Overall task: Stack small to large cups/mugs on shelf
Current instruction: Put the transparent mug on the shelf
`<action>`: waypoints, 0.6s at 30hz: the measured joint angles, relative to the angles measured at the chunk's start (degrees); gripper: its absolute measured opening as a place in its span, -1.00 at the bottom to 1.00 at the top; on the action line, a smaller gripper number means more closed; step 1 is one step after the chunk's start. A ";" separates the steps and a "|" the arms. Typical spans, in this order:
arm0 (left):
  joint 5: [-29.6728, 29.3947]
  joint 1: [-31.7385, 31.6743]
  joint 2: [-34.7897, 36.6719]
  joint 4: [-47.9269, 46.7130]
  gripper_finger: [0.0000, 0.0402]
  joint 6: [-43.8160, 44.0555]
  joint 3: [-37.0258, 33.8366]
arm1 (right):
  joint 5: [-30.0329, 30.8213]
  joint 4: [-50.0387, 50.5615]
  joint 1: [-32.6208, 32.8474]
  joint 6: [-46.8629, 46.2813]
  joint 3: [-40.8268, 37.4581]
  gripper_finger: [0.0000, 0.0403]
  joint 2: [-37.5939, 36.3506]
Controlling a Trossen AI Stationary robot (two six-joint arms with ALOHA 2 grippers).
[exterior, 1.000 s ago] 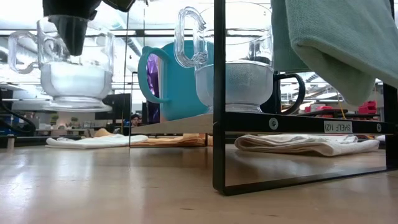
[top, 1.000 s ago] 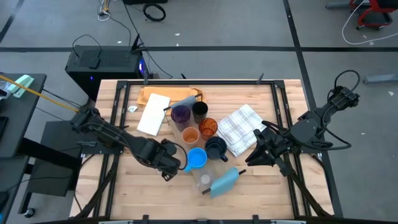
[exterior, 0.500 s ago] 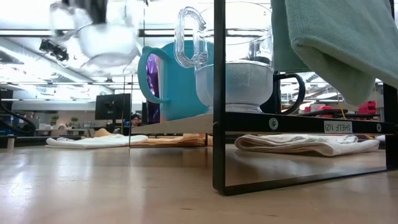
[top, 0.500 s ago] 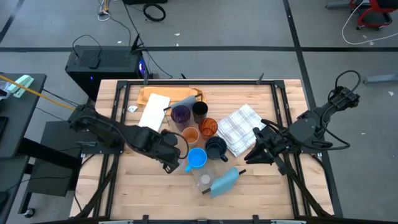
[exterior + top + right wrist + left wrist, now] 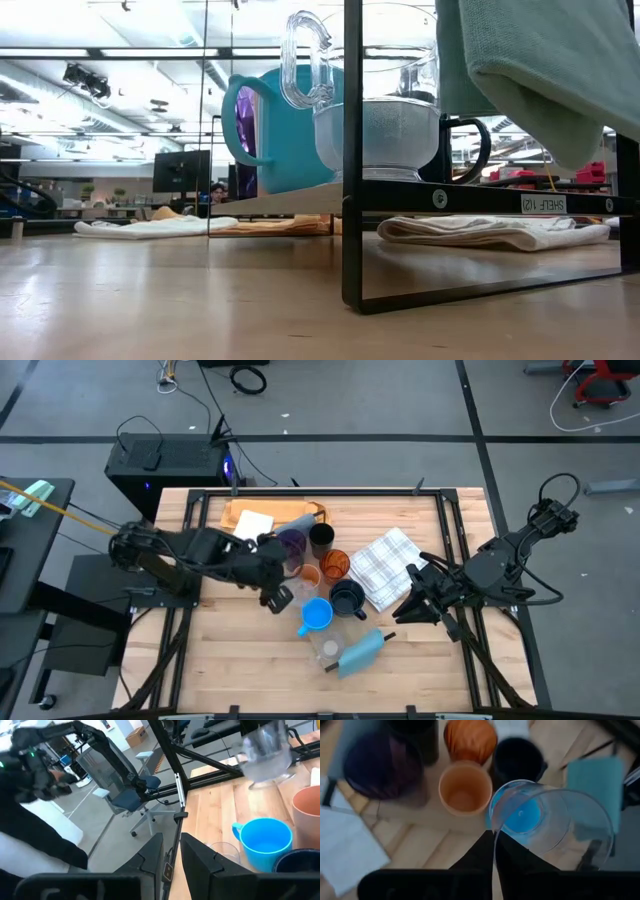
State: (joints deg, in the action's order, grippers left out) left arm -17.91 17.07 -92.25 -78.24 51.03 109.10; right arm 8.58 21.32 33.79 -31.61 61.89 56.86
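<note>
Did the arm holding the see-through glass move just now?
Yes. The left gripper, shut on the clear glass, has lifted and swung from beside the blue mug toward the purple tumbler.

Bright blue mug [image 5: 317, 615]; dark navy mug [image 5: 347, 598]; black cup [image 5: 321, 539]; purple tumbler [image 5: 291, 544]. Two orange cups [image 5: 336, 564], one paler, the other apparently ribbed. Cloth [image 5: 388, 567] white, grey-checked. Surface [image 5: 450, 670] pale striped wood.
</note>
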 joint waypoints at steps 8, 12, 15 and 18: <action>-0.55 -2.72 -0.04 1.72 -0.96 -4.50 4.28 | 0.00 1.94 -1.18 5.20 0.00 -0.60 0.00; -0.52 -3.98 -0.12 5.04 -0.89 -5.40 3.99 | -0.02 2.47 -2.57 8.04 0.00 -0.51 0.02; -0.39 -4.75 -0.55 7.48 -0.92 -7.22 3.97 | -0.02 2.40 -4.38 8.85 0.00 -0.42 0.02; -0.04 -5.41 -0.97 10.50 -0.96 -8.90 3.95 | 0.02 2.40 -6.04 10.68 0.00 -0.32 0.02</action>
State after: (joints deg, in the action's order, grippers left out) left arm -17.96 11.66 -93.22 -67.73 42.13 113.06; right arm 8.60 23.72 27.76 -20.93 61.89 56.88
